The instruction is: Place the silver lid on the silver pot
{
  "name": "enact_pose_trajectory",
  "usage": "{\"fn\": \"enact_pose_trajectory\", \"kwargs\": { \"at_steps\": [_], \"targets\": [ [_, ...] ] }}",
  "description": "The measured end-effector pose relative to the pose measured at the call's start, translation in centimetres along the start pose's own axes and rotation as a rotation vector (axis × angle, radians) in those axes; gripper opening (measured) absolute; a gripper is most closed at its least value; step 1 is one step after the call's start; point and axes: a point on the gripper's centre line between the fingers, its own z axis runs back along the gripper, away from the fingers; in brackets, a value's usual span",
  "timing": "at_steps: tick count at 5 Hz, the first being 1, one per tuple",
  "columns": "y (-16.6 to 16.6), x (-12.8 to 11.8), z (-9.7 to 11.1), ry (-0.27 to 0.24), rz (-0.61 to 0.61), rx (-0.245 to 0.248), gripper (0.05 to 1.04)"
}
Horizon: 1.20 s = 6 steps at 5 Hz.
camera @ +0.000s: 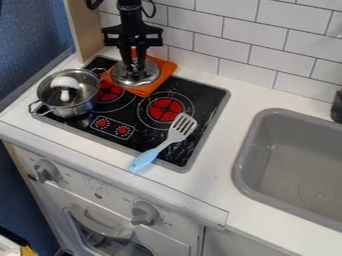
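Silver lid (137, 78) over orange cloth (143, 91), jaws' grip I can't tell, toy mushroom (65, 84) inside pot (75, 109).

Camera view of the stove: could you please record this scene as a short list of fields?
lid: silver, at the orange cloth, off the pot
pot: silver, uncovered, on the image-left side of the stove
pot contents: white mushroom-shaped item
end effector: at the lid's top
spatula: slotted head, light-blue handle, lying across the stove's front edge
sink: gray, image right
task status: lid not yet on pot
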Motion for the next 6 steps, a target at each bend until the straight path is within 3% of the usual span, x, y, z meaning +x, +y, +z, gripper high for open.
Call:
{"fn": "enact_pose_trajectory", "kwargs": {
  "at_steps": [1,2,4,5,6],
  "targets": [
    [0.5,0.6,2.4,-0.03,0.049,-0.052,0.28],
    [2.4,0.7,6.7,-0.111,0.109,-0.073,0.28],
    [6.6,-3.7,9.9,-0.116,0.22,-0.036,0.28],
    [8.8,-5.8,9.8,-0.11,0.273,-0.009,0.28],
    [10.4,-6.9,8.3,-0.091,0.298,0.02,0.28]
  ]
}}
